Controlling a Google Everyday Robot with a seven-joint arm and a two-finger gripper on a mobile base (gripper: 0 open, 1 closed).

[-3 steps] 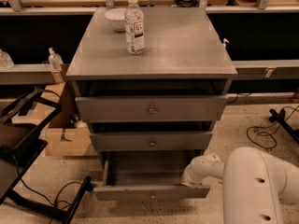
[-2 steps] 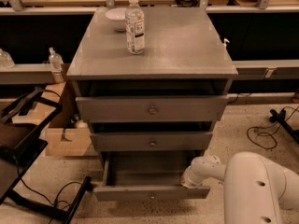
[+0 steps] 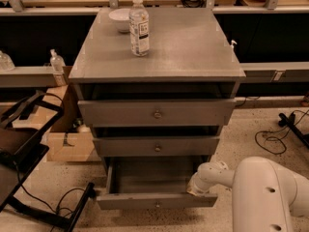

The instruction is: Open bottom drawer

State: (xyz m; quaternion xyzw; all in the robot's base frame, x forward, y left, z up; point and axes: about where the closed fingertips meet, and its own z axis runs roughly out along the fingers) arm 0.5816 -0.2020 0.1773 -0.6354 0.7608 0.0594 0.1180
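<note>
- bottom drawer [image 3: 157, 200] is open, sticking out well past the other 2 fronts, so you can see its bare grey inside. Small round knob [image 3: 157, 205] in the center of the front.
- gripper [image 3: 195, 190] is at the drawer's right end, right at the top edge of the front, on a chunky white arm [image 3: 263, 192] coming in from the bottom-right corner. It's shut, can't tell if it's holding anything bc the wrist hides the tip.
- middle drawer [image 3: 157, 146] and top drawer [image 3: 157, 112] both sit further back, dark gaps above each.
- on the cabinet top [image 3: 193, 47]: water bottle [image 3: 139, 19] standing upright w/ a white bowl [image 3: 119, 19] just behind it, both near the back left.
- cardboard box [image 3: 67, 146] on the floor left of the cabinet, black cables [image 3: 270, 138] on the right.
</note>
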